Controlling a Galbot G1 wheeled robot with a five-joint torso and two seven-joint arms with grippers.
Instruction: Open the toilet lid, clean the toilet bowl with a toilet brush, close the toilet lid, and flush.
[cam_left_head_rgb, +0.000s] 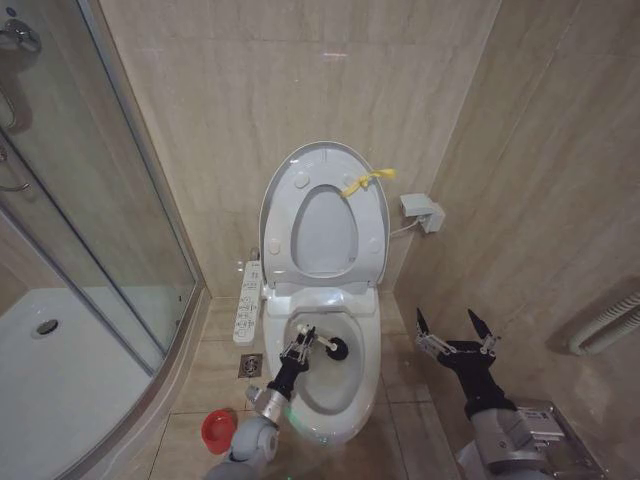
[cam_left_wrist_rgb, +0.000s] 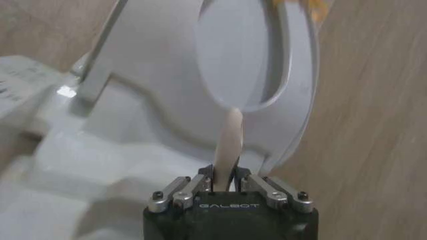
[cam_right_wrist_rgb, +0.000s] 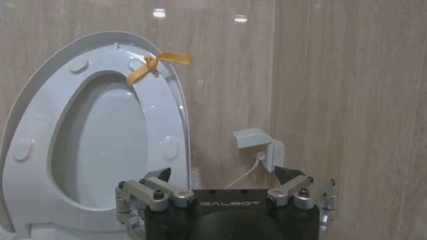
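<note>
White ceramic sits at the lower centre of my head view: the toilet bowl (cam_left_head_rgb: 345, 385), with the toilet lid (cam_left_head_rgb: 325, 215) already swung up against the tiled wall together with the seat, its yellow strap (cam_left_head_rgb: 365, 182) hanging at the upper right of the rim. So I count the opening step as done, and scrubbing looks to be the step in hand. My left gripper (cam_left_head_rgb: 297, 350) is clamped on the thin handle of the toilet brush (cam_left_head_rgb: 333, 348), whose dark head lies inside the bowl near its rear wall; in the left wrist view the pale stick rises straight out from between the closed jaws. Left to do, as I judge it: finish cleaning, return the brush to the red holder (cam_left_head_rgb: 218, 430) on the floor at lower left, lower the lid, and flush. My right gripper (cam_left_head_rgb: 456, 340) hangs idle at the right of the frame, fingers spread apart and holding nothing. Around the work are the control panel (cam_left_head_rgb: 247, 303) beside the bowl, a floor drain (cam_left_head_rgb: 251, 366), the shower enclosure (cam_left_head_rgb: 90, 230) at left, and a wall socket box (cam_left_head_rgb: 421, 212); quarters look tight.
</note>
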